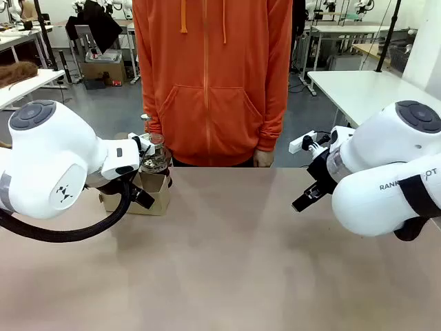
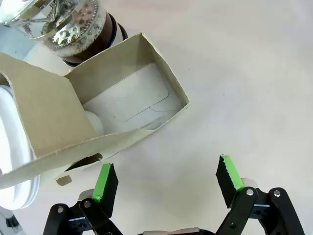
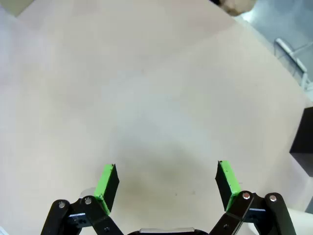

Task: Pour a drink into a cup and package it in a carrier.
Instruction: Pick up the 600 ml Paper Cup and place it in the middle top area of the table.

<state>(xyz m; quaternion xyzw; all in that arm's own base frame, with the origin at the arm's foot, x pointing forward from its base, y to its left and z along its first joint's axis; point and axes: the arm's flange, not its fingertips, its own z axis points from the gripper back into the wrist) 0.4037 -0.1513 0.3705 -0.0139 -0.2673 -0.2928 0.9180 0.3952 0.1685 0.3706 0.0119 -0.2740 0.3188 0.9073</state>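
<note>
Two arms at one tan table (image 1: 227, 269), with the carrier as reference.

- Person in an orange hoodie (image 1: 213, 76) stands beyond the carrier at the far edge, off to its right side, hands hanging low.
- Left arm (image 1: 48, 165) bends in over the carrier. Right arm (image 1: 393, 165) sits well apart from it, across the table.
- Carrier (image 1: 153, 193): brown cardboard box, upright on the table. The wrist view shows one open compartment with a pale floor beside the handle panel.
- White round-rimmed object (image 2: 12, 161) on the other side of that panel; cannot tell what it is.
- Glass carafe (image 2: 73, 24) stands just behind the carrier, close against its far wall, dark drink (image 2: 100, 27) visible low inside.
- Left gripper (image 2: 166, 183): jaws spread wide, nothing between them, just beside the carrier's near wall, one green pad (image 2: 103, 178) close to the cardboard.
- Right gripper (image 3: 166, 183): also released, over bare table, well apart from the carrier.
</note>
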